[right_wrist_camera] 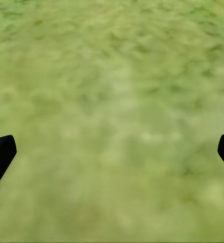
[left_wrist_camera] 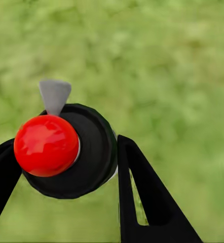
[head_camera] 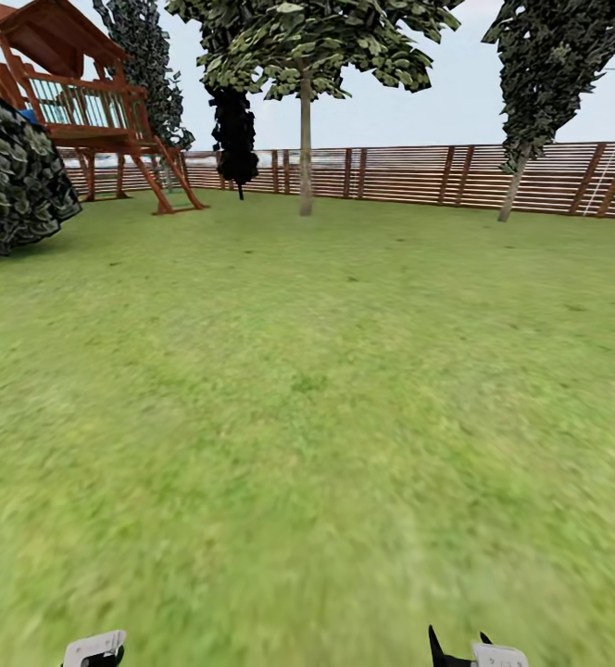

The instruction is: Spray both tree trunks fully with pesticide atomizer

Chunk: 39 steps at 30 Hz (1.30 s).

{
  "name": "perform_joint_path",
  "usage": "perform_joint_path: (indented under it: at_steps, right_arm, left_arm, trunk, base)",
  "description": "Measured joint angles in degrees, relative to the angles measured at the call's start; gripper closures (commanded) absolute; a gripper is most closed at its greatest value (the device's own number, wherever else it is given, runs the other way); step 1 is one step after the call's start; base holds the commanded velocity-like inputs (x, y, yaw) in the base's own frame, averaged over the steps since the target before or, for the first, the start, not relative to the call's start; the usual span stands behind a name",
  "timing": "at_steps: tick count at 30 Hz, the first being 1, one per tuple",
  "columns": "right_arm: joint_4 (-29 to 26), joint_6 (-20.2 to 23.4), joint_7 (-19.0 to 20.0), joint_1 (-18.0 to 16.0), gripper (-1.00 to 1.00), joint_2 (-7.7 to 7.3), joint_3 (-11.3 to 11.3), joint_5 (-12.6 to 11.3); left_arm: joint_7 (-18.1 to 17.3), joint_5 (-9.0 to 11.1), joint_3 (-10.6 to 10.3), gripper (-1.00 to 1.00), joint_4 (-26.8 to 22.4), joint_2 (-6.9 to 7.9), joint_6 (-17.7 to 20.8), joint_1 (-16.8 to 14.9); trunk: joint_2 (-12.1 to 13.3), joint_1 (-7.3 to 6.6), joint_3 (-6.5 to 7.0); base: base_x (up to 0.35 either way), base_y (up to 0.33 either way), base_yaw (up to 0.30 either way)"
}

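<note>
Gripping the black round-bodied atomizer with its red knob between closed-in fingers, the left gripper could drop it crossing the grass lawn toward the distant grey-brown tree trunk, while the right gripper hangs wide open and empty.

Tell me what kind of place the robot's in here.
Most likely a fenced back garden, as a simulator renders it: a grass lawn runs to a brown slatted wooden fence, with a red wooden play structure in the far corner and a bare-trunked tree by the fence.
</note>
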Motion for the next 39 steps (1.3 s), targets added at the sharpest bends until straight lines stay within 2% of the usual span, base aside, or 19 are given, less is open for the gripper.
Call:
perform_joint_path:
  at_steps: [39]
  right_arm:
    - [0.00, 0.02, 0.02, 0.00, -1.00, 0.00, 0.02, 0.00]
  left_arm:
    - [0.00, 0.00, 0.06, 1.00, -0.03, 0.15, 0.00, 0.00]
  trunk:
    - [0.00, 0.00, 0.00]
  base:
    - [0.340, 0.000, 0.000]
